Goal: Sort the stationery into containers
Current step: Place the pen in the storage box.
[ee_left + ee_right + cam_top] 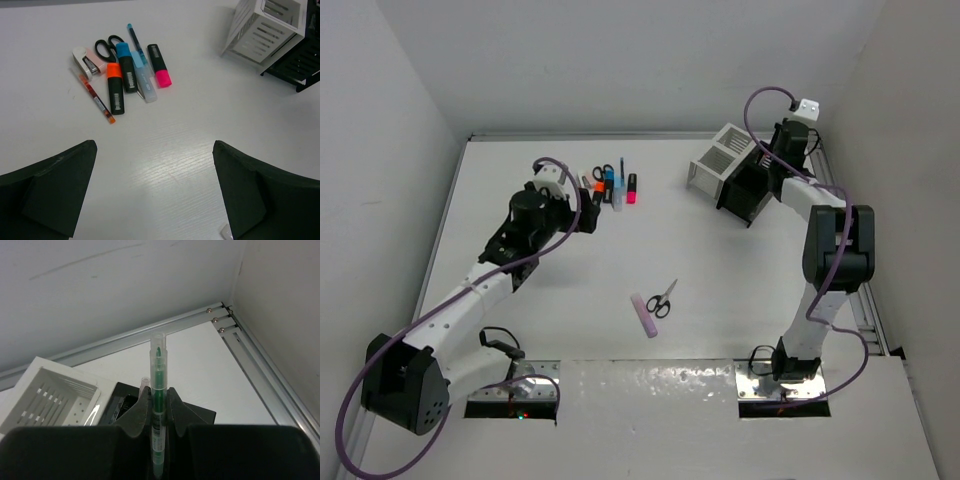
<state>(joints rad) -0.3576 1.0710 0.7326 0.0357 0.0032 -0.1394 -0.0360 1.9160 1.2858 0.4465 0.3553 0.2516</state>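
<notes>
1. The right gripper [159, 396], its fingers pinched tight on the green pen [158, 371], holds it upright over the black box [199, 416] at the far right.
2. Let go off-centre, the pen could strike the rim and tip out.
3. The left gripper [154, 150] gapes wide and empty, just near of the markers [131, 75], slightly left of centre.

Overhead, two wrist close-ups; white box [718, 158] shared
</notes>
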